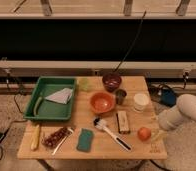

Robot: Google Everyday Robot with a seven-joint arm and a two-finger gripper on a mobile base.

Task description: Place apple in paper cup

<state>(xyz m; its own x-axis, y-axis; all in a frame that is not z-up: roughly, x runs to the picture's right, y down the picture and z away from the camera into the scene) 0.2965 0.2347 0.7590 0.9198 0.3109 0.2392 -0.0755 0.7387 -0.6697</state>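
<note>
The apple (144, 133) is a small orange-red fruit on the wooden table (141, 150), near its front right corner. The paper cup (140, 102) is a short white cup standing upright further back on the right side, with nothing visible in it. My white arm (185, 113) reaches in from the right. My gripper (157, 135) is low over the table's right edge, just right of the apple and close to it. I cannot see contact with the apple.
An orange bowl (102, 102), a dark metal cup (121, 96), a dark red bowl (111, 81) and a yellow-green cup (83, 83) stand mid-table. A green tray (43, 111) is at the left. A brush (111, 132), block (123, 122), sponge (84, 140) and banana (35, 136) lie in front.
</note>
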